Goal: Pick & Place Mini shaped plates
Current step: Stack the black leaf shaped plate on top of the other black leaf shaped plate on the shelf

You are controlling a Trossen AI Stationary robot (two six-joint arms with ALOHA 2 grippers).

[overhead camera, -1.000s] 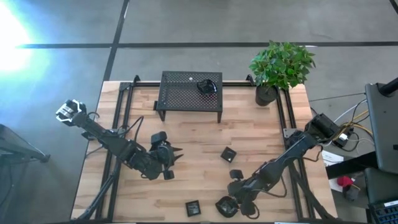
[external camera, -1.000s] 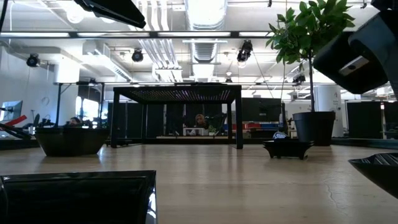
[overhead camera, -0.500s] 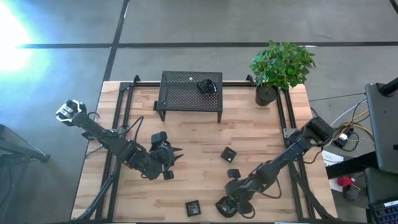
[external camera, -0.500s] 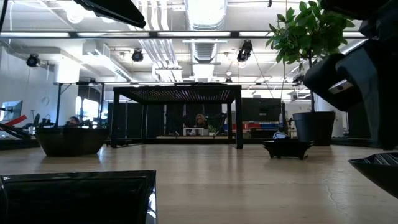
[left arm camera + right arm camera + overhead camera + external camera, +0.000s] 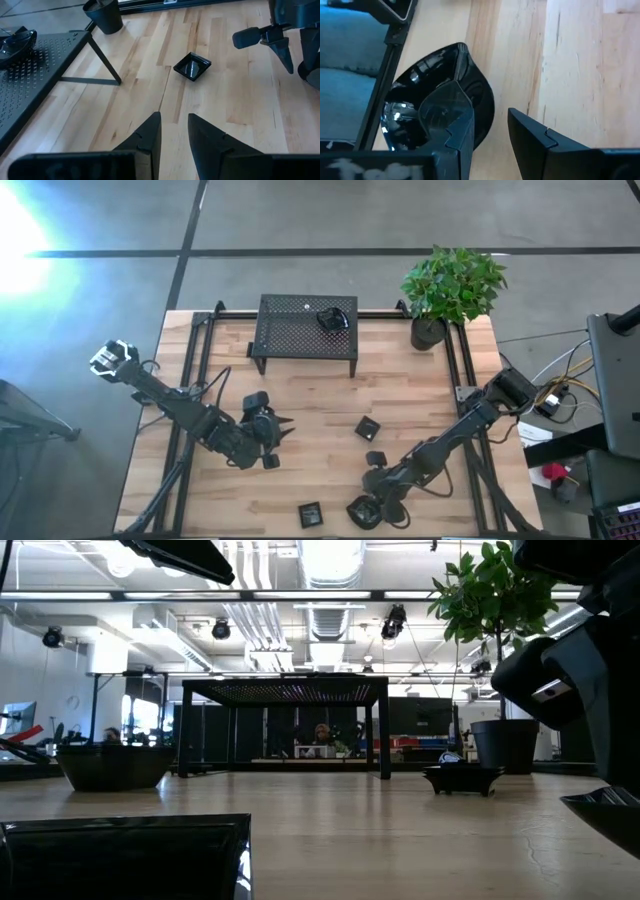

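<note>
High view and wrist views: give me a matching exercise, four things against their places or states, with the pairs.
1. potted plant
2. right gripper
3. left gripper
4. square plate

A. mid-table
B. back right corner
C. open, astride a rounded plate at its rim, front edge
D. open over bare wood, left side

Pairs: 1-B, 2-C, 3-D, 4-A.

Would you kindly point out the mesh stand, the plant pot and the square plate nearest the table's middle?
mesh stand (image 5: 300, 330): high view, bare part of its perforated top.
plant pot (image 5: 428, 333): high view, its rim.
square plate (image 5: 367, 428): high view, its centre.
</note>
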